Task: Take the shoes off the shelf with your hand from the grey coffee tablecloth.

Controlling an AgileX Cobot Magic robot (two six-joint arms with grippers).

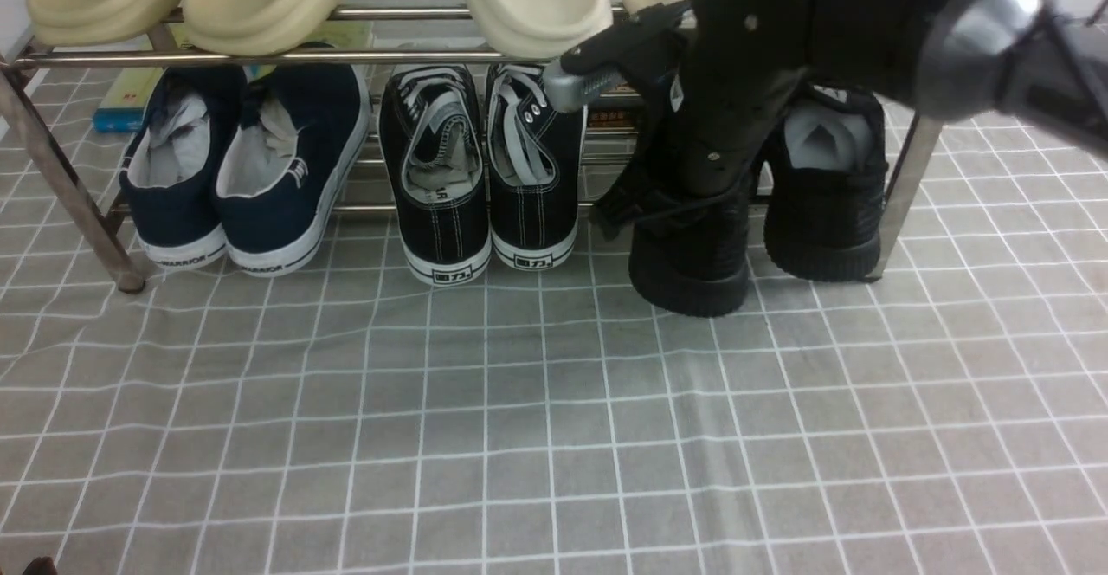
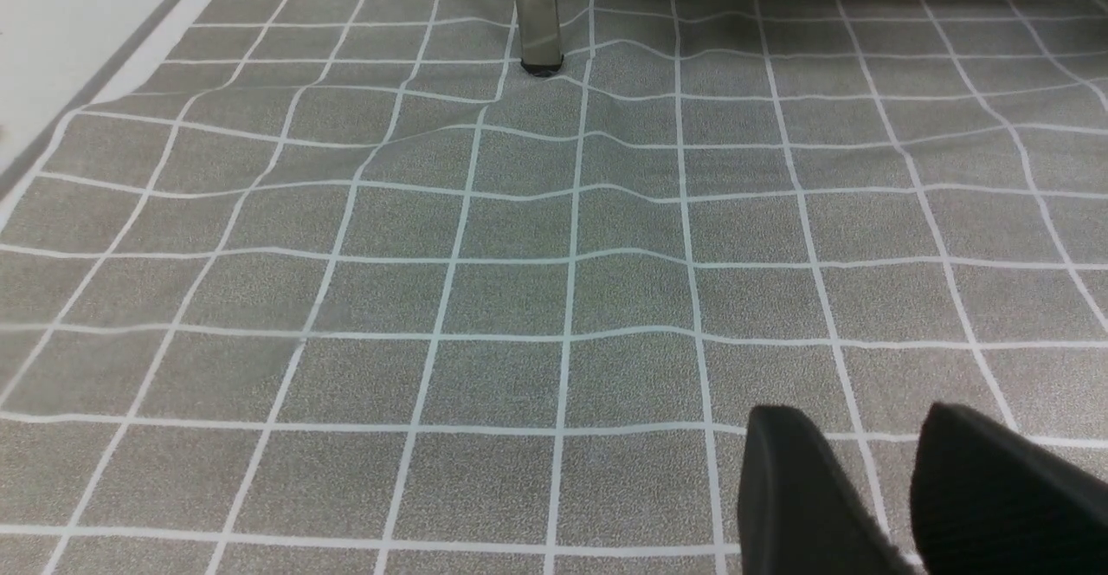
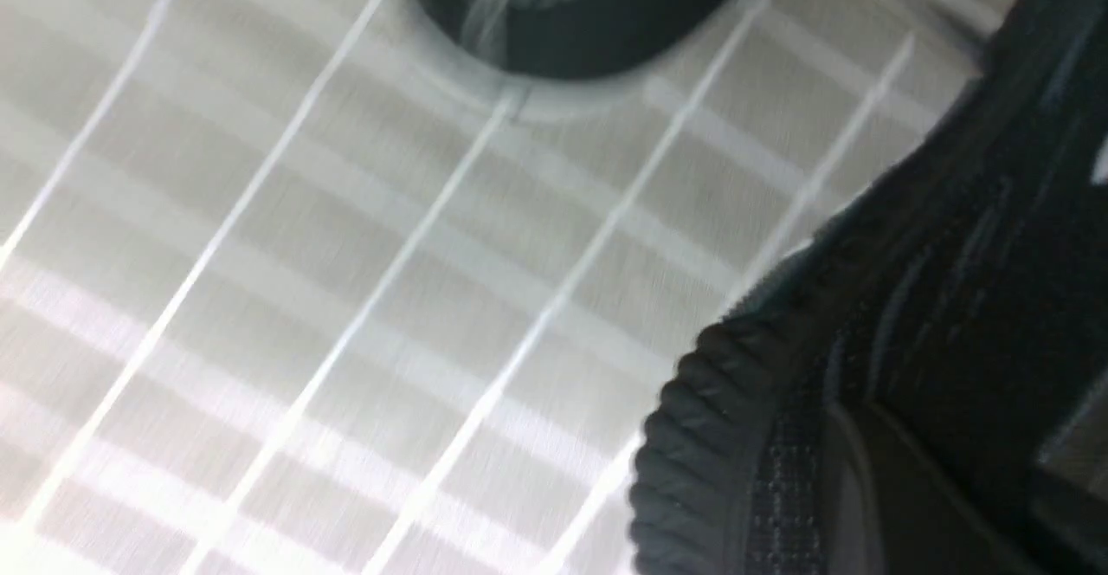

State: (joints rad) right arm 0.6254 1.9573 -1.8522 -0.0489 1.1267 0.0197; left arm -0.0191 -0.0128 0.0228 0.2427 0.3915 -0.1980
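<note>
The left gripper point(image 2: 861, 423) hangs over bare cloth point(image 2: 519, 298), slightly open and empty. The right shoe of the pair stands at the far right of the shelf's point(image 1: 260, 57) lower tier, heel on the cloth. The right gripper point(image 1: 576, 81) is closed on the left one and has lifted it. This looks like the lifting step. Next, draw the shoe nearer.

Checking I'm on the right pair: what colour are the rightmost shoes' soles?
Black, like their uppers; the shoes show best in the front view.
</note>
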